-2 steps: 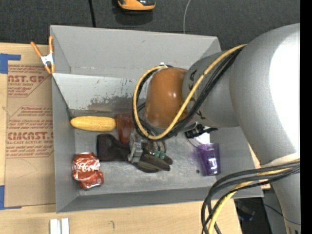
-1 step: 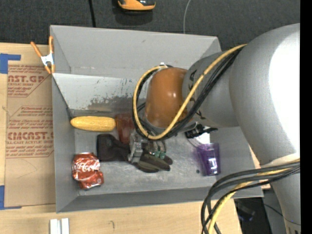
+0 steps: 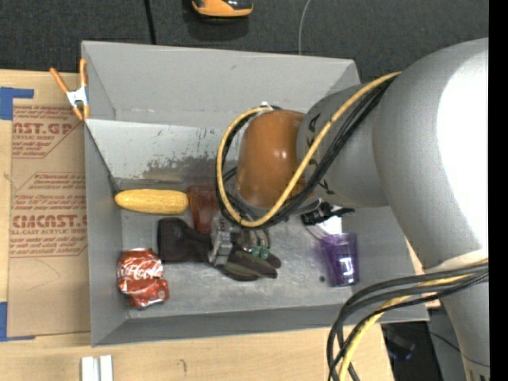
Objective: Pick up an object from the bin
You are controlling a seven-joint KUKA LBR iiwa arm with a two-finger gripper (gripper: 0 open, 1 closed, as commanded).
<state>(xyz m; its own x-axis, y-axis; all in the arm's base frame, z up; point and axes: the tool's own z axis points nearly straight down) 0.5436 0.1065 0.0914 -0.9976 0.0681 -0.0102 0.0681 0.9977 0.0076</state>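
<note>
My gripper (image 3: 222, 247) hangs low in the middle of the bin, under the orange cover. Its fingertips sit right over a dark brown, flat object (image 3: 248, 265) on the bin floor. A black blocky thing (image 3: 178, 240) lies just to the left of the fingers, touching or nearly so. A reddish-brown piece (image 3: 202, 205) sits behind it, partly hidden by the arm's cover. I cannot make out how far apart the fingertips stand.
A yellow corn cob (image 3: 152, 202) lies at the left back. A crushed red cola can (image 3: 143, 276) sits in the front left corner. A purple bottle (image 3: 338, 256) with a white cap lies to the right. The arm covers the bin's right side.
</note>
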